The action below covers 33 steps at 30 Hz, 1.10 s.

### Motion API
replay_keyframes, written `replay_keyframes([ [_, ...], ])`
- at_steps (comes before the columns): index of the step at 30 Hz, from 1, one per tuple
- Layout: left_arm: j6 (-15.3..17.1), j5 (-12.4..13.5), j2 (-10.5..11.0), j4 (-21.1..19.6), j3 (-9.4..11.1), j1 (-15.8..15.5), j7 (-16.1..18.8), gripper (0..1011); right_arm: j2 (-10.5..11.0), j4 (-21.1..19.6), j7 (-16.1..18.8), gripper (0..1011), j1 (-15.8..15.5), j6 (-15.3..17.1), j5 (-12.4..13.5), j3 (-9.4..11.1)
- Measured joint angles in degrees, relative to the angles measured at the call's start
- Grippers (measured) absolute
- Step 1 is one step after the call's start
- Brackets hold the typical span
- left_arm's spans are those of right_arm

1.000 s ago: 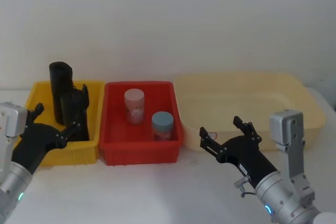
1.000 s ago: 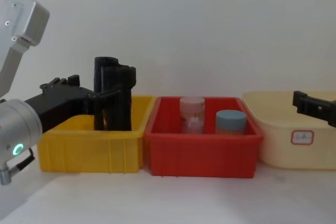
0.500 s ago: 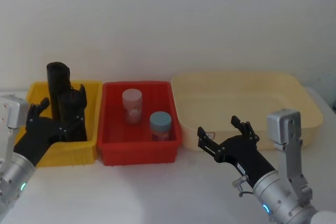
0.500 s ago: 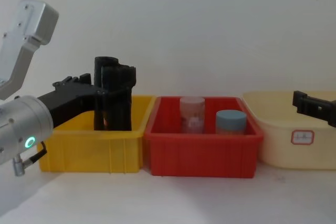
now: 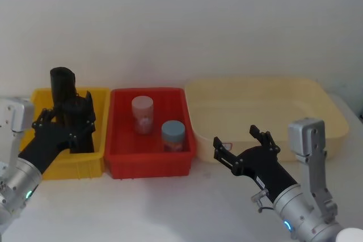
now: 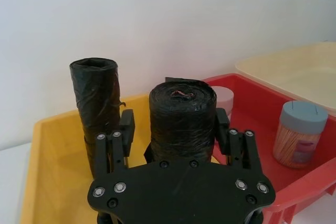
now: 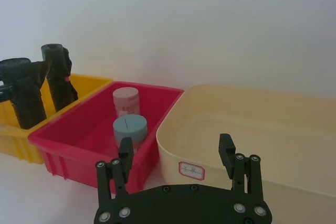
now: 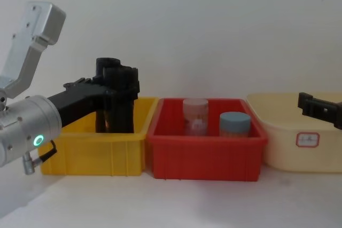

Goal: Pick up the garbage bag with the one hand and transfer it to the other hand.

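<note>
**Two rolls, one grasp: centre up before closing**

The bench carries a cream tub just beyond the spread, empty fingers of the right gripper, which hangs well apart from the work. A red bin lies between the two grippers.

In the yellow bin the left gripper has its fingers spread astride the garbage bag. The bag stands upright between them, with one finger almost touching it and the other showing a gap. A second, taller roll stands just outside the finger with the gap, a little beyond its tip.

The step in hand looks like the grasp itself. To do it well:
- centre the bag so both fingers meet it together;
- close squarely across its width;
- keep the outer finger off the neighbouring roll;
- lift straight up, clear of the bin wall.
</note>
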Motion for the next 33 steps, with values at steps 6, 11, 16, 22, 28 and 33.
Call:
replay_keyframes([
  [6, -0.2, -0.6, -0.6, 1.5, -0.2, -0.8, -1.5, 766, 0.0, 0.0, 0.0, 1001, 0.0, 0.0, 0.0, 0.0],
  [11, -0.5, -0.8, -0.9, 2.0, -0.4, -1.2, -2.3, 633, 0.0, 0.0, 0.0, 1001, 0.0, 0.0, 0.0, 0.0],
  [16, -0.5, -0.9, -1.0, 1.9, -0.6, -1.3, -2.8, 567, 0.0, 0.0, 0.0, 1001, 0.0, 0.0, 0.0, 0.0],
  [22, -0.4, -0.8, -1.0, 0.9, -0.7, -1.6, -3.4, 553, 0.0, 0.0, 0.0, 1001, 0.0, 0.0, 0.0, 0.0],
  [28, 0.1, -0.6, -0.6, -0.8, -0.7, -2.4, -4.8, 554, 0.0, 0.0, 0.0, 1001, 0.0, 0.0, 0.0, 0.0],
  [33, 0.4, -0.3, -0.1, -2.2, -0.4, -3.6, -6.6, 553, 0.0, 0.0, 0.0, 1001, 0.0, 0.0, 0.0, 0.0],
])
